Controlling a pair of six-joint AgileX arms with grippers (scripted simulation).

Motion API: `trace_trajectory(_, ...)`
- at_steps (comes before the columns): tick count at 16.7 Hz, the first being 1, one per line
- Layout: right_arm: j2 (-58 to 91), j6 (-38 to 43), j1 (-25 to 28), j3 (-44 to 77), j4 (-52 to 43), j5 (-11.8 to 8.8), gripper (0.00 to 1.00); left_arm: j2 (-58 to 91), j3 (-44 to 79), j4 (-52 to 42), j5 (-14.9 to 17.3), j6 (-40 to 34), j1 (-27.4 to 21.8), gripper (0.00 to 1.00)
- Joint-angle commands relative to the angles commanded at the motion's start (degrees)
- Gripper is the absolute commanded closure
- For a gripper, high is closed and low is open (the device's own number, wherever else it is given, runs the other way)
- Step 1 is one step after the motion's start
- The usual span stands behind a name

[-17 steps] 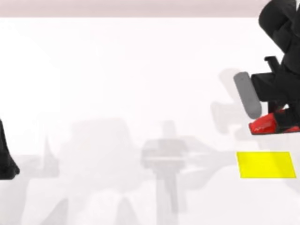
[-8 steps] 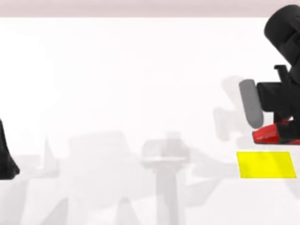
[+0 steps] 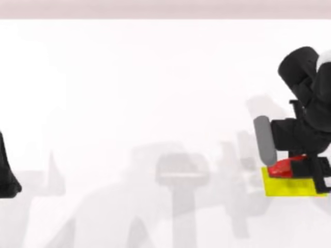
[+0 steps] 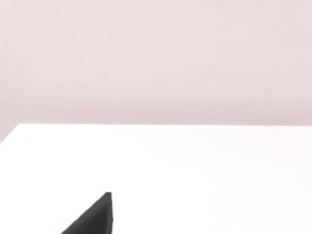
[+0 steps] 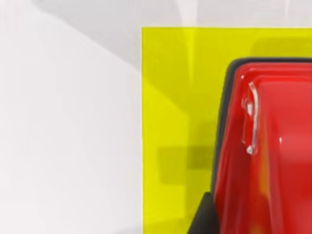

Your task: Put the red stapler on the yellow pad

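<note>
Red stapler point(image 3: 282, 167) sits at the table's right edge, over the far-left part of the yellow pad point(image 3: 289, 188), w/ its tip pointing left. Right gripper point(image 3: 305, 168) is clamped on the stapler's right end; black arm links rise behind it toward the far right corner. Whether the stapler touches the pad or hangs just above it: can't tell. Right wrist view shows the glossy red body w/ a dark edge point(image 5: 273, 146) over yellow point(image 5: 170, 122), white table point(image 5: 68, 126) beside. Only the left gripper's tip is visible; left arm point(image 3: 8, 175) is parked at the near left edge, well apart. Left wrist view shows only bare tabletop and a dark wedge.
</note>
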Motion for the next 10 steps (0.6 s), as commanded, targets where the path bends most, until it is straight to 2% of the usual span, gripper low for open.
trace_trajectory(3,1.7,0.0,0.0,-3.4,4.8,0.0,1.00,0.0,0.0,0.0,0.0,0.0,0.0,0.00)
trace_trajectory(7,1.8,0.0,0.0,-3.7,5.1,0.0,1.00,0.0,0.0,0.0,0.0,0.0,0.0,0.00)
trace_trajectory(10,1.8,0.0,0.0,-3.7,5.1,0.0,0.77,0.0,0.0,0.0,0.0,0.0,0.0,0.00)
